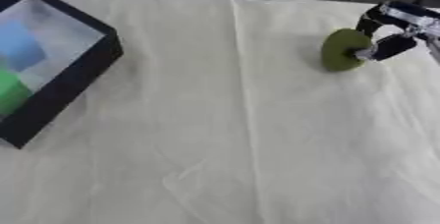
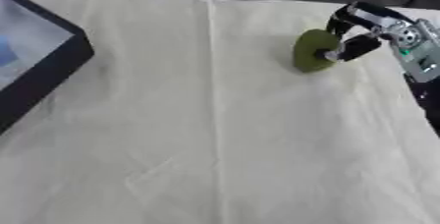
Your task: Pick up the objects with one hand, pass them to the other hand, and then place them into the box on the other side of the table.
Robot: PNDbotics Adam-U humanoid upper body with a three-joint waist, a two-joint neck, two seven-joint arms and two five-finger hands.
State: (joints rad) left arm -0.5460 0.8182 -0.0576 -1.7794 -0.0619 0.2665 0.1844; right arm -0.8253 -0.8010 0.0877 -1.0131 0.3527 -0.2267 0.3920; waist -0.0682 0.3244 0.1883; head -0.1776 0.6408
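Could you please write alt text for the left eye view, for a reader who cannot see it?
The robot's right hand reaches in from the upper right, its fingers curled round an olive-green object over a pale cloth-covered table. At the left edge sits a black-rimmed box holding a blue item and a green item.

one box (image 1: 82, 78), one olive-green disc (image 1: 341, 49), one blue block (image 1: 19, 46), one green block (image 1: 10, 93), one hand (image 2: 365, 31)

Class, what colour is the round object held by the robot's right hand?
Olive green; the round object in the right hand shows best in the left eye view.
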